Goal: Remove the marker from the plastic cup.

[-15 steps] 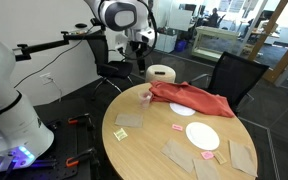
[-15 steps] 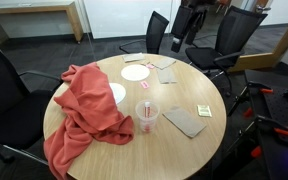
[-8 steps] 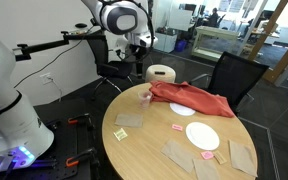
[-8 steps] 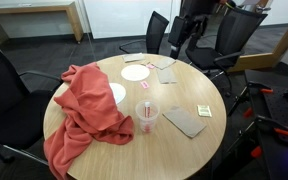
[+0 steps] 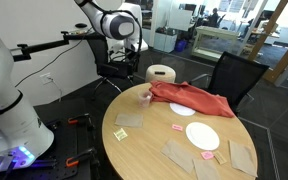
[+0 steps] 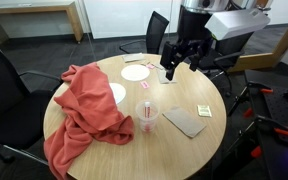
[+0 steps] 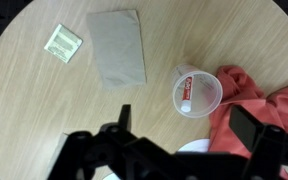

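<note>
The small translucent plastic cup stands upright near the middle of the round wooden table, close beside a red cloth. A red and white marker leans inside the cup. The cup also shows in an exterior view at the cloth's end. My gripper hangs above the table's far side, apart from the cup. In the wrist view my gripper is open and empty, with the cup just beyond the gap between its fingers.
A white plate lies near my gripper. Grey napkins and small packets lie on the wood. A cream drum stands at the table edge. Black chairs ring the table.
My gripper has come down from behind the table and forward over its far side, closer to the cup. The cup, marker and cloth have not moved.
</note>
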Motion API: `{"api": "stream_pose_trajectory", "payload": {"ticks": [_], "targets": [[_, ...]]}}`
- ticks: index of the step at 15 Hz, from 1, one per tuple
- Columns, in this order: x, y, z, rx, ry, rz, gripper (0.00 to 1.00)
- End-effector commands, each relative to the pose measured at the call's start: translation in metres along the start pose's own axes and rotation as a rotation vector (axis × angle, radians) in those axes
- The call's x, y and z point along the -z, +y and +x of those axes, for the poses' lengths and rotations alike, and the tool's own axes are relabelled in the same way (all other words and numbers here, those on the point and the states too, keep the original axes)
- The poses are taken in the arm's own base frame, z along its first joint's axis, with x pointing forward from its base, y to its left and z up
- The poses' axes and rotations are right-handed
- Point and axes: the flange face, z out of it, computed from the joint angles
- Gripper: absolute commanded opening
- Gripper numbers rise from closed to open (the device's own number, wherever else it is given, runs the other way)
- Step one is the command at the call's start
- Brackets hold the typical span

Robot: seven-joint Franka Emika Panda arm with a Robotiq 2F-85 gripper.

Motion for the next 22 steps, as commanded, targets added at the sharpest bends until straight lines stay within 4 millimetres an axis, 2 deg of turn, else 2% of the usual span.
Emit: {"api": "stream_pose_trajectory", "payload": {"ticks": [1, 5, 6, 10, 14, 22], "targets": [[-0.012, -0.025, -0.007, -0.088, 0.029, -0.019, 1.0], [-0.025, -0.043, -0.009, -0.148, 0.115, -0.077, 1.0], [-0.02, -0.031, -0.013, -0.122, 0.086, -0.058, 1.0], [-0.028, -0.039, -0.012, -0.135, 0.098, -0.065, 1.0], [-0.038, -0.044, -0.005, -0.102, 0.092, -0.078, 1.0], [-0.072, -0.058, 0.013, -0.081, 0.085, -0.095, 1.0]]}}
